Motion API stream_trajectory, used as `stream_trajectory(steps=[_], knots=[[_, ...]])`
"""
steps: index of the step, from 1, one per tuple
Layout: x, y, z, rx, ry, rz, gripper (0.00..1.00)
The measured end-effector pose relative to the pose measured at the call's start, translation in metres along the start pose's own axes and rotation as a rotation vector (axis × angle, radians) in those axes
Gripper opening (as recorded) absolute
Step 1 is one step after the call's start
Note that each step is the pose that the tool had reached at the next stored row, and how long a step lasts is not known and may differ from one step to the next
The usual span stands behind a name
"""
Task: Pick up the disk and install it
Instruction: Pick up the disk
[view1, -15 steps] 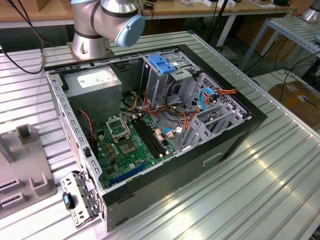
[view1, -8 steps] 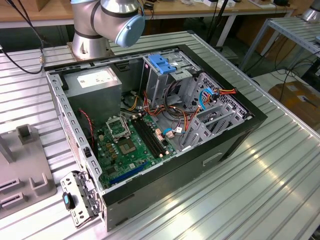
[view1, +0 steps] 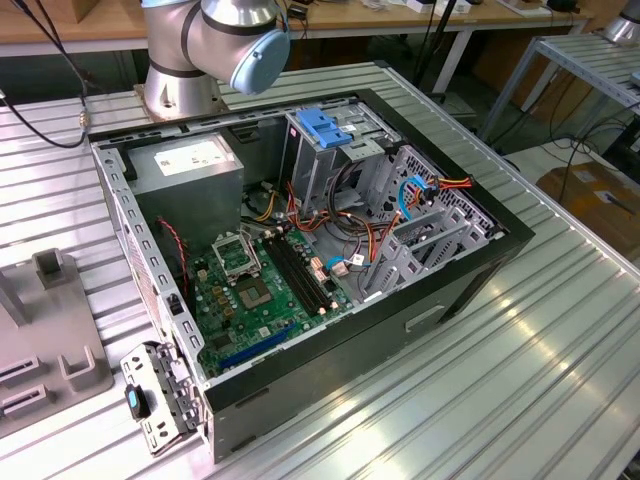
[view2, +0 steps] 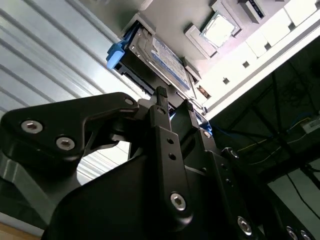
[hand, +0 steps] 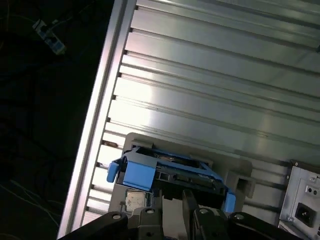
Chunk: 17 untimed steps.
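The disk (hand: 167, 170) is a grey-metal drive in bright blue carrier rails, resting in a pale grey holder (hand: 240, 175) on the ribbed metal table. The second wrist view shows the disk (view2: 160, 52) with its label side up and a blue rail end at one corner. My black gripper (hand: 172, 197) sits right at the disk's near end. In the second wrist view the gripper (view2: 174, 100) overlaps that end, and a bit of blue shows at its tip. The exterior view shows my arm's base joint (view1: 215, 40) behind the open computer case (view1: 300, 250).
Inside the case stands a grey drive cage with a blue latch (view1: 325, 125), beside loose cables (view1: 350, 230) and the green mainboard (view1: 260, 290). A grey fixture (view1: 50, 350) lies on the exterior view's left. The table's edge (hand: 95, 135) runs close to the holder. The case's rear panel (hand: 302, 200) is near the holder.
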<state>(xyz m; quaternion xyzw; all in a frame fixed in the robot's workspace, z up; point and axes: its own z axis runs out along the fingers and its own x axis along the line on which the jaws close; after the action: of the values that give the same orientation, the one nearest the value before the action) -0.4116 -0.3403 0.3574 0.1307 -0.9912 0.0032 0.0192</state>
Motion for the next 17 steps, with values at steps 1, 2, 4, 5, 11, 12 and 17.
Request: stream_trajectory(steps=[1, 2, 4, 5, 11, 12, 17], knots=[[0.0000, 0.0000, 0.0000, 0.0009, 0.0000, -0.023, 0.31], [0.0000, 0.0000, 0.0000, 0.0016, 0.0000, -0.041, 0.31], [0.0000, 0.0000, 0.0000, 0.0035, 0.0000, -0.090, 0.31], [0.0000, 0.0000, 0.0000, 0.0046, -0.0001, -0.117, 0.31], [0.0000, 0.0000, 0.0001, 0.0097, -0.0003, -0.250, 0.31], [0.0000, 0.0000, 0.0001, 0.0105, -0.0002, -0.269, 0.31], [0.0000, 0.0000, 0.0002, 0.0144, -0.0004, -0.370, 0.31]])
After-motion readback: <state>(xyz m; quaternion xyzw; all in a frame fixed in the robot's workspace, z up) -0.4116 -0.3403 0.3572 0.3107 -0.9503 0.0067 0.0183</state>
